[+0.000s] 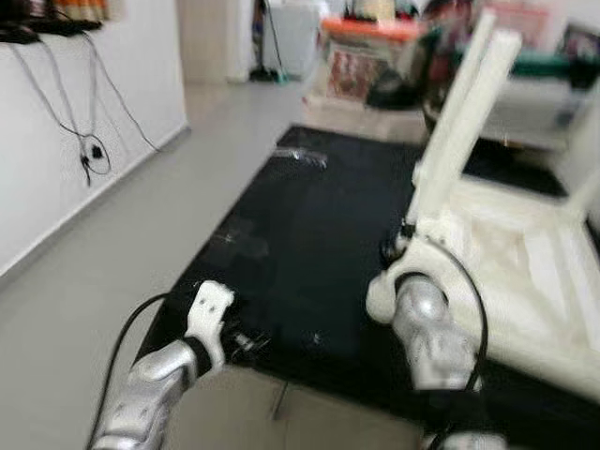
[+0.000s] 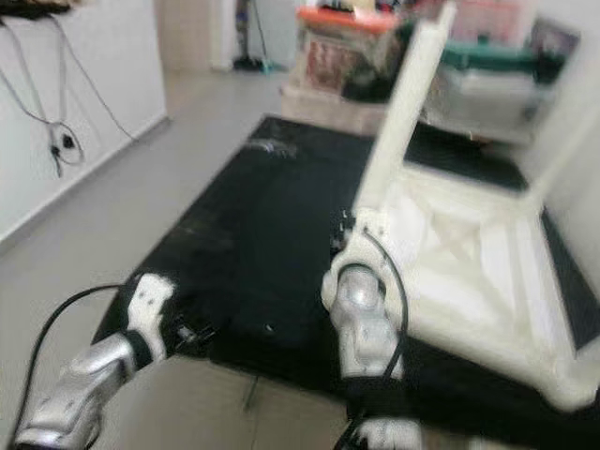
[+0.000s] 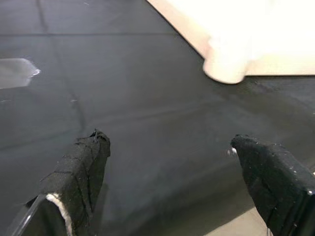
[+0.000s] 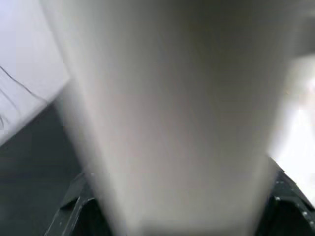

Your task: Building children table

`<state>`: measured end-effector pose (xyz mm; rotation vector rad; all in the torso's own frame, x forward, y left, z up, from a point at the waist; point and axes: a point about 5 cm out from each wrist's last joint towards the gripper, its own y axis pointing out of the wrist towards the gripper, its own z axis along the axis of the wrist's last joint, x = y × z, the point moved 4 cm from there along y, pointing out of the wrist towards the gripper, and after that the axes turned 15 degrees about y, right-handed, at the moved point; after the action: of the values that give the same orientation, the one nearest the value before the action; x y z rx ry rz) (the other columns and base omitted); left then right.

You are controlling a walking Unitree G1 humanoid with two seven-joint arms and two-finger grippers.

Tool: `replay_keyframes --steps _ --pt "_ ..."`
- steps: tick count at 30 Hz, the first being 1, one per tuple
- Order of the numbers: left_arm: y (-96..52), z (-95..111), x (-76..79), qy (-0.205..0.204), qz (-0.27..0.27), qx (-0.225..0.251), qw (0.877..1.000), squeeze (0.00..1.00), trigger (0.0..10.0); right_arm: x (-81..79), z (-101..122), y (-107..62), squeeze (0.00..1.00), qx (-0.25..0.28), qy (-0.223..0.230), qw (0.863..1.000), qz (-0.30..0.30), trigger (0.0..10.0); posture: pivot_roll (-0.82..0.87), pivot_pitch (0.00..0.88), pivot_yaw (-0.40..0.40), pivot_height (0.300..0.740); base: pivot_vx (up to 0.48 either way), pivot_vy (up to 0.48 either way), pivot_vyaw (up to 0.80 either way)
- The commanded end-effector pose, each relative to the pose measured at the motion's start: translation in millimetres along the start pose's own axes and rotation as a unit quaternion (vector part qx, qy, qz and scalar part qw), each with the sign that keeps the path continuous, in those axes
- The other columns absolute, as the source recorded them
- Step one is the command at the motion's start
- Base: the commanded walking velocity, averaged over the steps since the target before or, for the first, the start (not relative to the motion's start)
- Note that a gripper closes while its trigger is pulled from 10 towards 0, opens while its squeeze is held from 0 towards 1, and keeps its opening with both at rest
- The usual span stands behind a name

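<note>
- No text, label, brand, number or sign can be read in any view.
- The storage boxes (image 1: 375,56) at the far end of the room carry coloured patterns, but the blur leaves no letters legible.
- The white table (image 2: 469,253) lying upside down on the black mat (image 1: 309,244) bears no readable marking on its visible surfaces.

On your right the upturned table (image 1: 525,272) lies on the mat (image 1: 309,244), one leg (image 1: 464,112) standing at its near-left corner. Boxes (image 1: 375,52) stand behind; wall (image 1: 56,141) left.
</note>
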<state>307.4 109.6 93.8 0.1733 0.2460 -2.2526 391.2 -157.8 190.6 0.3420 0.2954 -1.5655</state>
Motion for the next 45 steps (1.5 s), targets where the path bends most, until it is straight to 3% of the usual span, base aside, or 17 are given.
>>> replay_keyframes --steps 1,5,13,14,15,16,18,22,25,28,31,34,35,38,39,41,45 --pt "1.0 -1.9 0.8 0.001 -0.002 -0.005 1.000 0.00 10.0 -18.2 23.2 3.1 0.00 0.020 0.004 0.994 0.109 10.0 0.05 0.000 -0.090 0.740 0.000 0.000 0.00" --pt "2.3 -1.1 0.9 0.002 -0.002 -0.004 1.000 0.00 10.0 -21.8 29.7 2.7 0.00 0.020 -0.002 0.989 0.148 10.0 0.05 0.000 -0.090 0.740 0.000 0.000 0.00" --pt "-0.3 -1.8 -1.0 0.003 0.001 -0.005 1.000 0.00 10.0 -58.7 -12.0 -33.2 0.00 -0.088 -0.065 0.914 0.392 10.0 0.07 0.000 -0.104 0.740 0.000 0.000 0.00" --pt "-1.2 -2.1 -0.9 0.003 0.002 -0.006 1.000 0.00 10.0 -63.3 -19.7 -39.0 0.00 -0.096 -0.075 0.903 0.412 5.3 0.07 0.000 -0.106 0.740 0.000 0.000 0.00" --pt "-1.2 -2.1 -0.9 0.003 0.002 -0.006 1.000 0.00 10.0 -63.3 -19.7 -39.0 0.00 -0.096 -0.075 0.903 0.412 5.3 0.07 0.000 -0.106 0.740 0.000 0.000 0.00" --pt "-1.8 -2.4 -1.0 0.003 0.002 -0.007 1.000 0.00 10.0 -67.2 -27.0 -45.1 0.00 -0.104 -0.081 0.893 0.429 0.8 0.07 0.000 -0.104 0.740 0.000 0.000 0.00" --pt "-1.3 -2.0 -0.9 0.003 0.003 -0.007 1.000 0.00 10.0 -66.8 -35.7 -46.2 0.00 -0.109 -0.082 0.897 0.421 0.0 0.07 0.000 -0.102 0.740 0.000 0.000 0.00" --pt "0.0 -0.6 -0.7 0.003 0.002 -0.006 1.000 0.00 10.0 -47.6 -39.8 -24.6 0.00 -0.093 -0.100 0.940 0.311 0.0 0.08 0.000 -0.100 0.740 0.000 0.000 0.00" --pt "-0.6 -1.2 -2.3 0.005 0.002 -0.007 1.000 0.00 10.0 20.5 -37.9 2.4 0.00 -0.072 -0.066 0.995 0.027 0.0 0.07 0.000 -0.095 0.740 0.000 0.000 0.00" --pt "-1.3 -1.5 -1.8 0.005 0.001 -0.008 1.000 0.00 10.0 99.2 -42.0 -19.7 0.00 -0.056 -0.066 0.963 -0.254 0.0 0.07 0.000 -0.092 0.740 0.000 0.000 0.00" --pt "-1.9 -2.0 -0.7 0.005 -0.001 -0.008 1.000 0.00 10.0 112.7 -42.6 -38.3 0.00 -0.041 -0.076 0.949 -0.303 0.0 0.06 0.000 -0.090 0.740 0.000 0.000 0.00" --pt "-1.8 -2.7 -0.8 0.005 0.000 -0.009 1.000 0.00 10.0 112.8 -43.4 -46.7 0.00 -0.034 -0.081 0.948 -0.307 0.0 0.06 0.000 -0.090 0.740 0.000 0.000 0.00" --pt "-1.1 -2.9 -0.9 0.004 0.000 -0.009 1.000 0.00 10.0 100.2 -46.8 -50.0 0.00 -0.038 -0.080 0.958 -0.272 10.0 0.04 0.000 -0.086 0.740 0.000 0.000 0.00" --pt "0.7 -2.5 -0.5 0.004 -0.002 -0.008 1.000 0.00 10.0 74.6 -49.5 -48.2 0.00 -0.038 -0.068 0.978 -0.195 10.0 0.04 0.000 -0.082 0.740 0.000 0.000 0.00" --pt "1.6 -2.1 -0.1 0.005 -0.003 -0.008 1.000 0.00 10.0 64.6 -49.0 -45.9 0.80 -0.036 -0.060 0.984 -0.162 10.0 0.04 0.000 -0.082 0.740 0.000 0.000 0.00" --pt "2.3 -1.3 0.3 0.005 -0.004 -0.007 1.000 0.00 10.0 48.1 -42.1 -40.9 1.00 -0.020 -0.043 0.993 -0.112 10.0 0.04 0.000 -0.083 0.740 0.000 0.000 0.00" --pt "1.7 -1.6 -1.5 0.005 -0.002 -0.006 1.000 0.00 10.0 19.3 -23.8 -25.6 0.94 -0.001 -0.009 1.000 -0.021 10.0 0.04 0.000 -0.087 0.740 0.000 0.000 0.00"
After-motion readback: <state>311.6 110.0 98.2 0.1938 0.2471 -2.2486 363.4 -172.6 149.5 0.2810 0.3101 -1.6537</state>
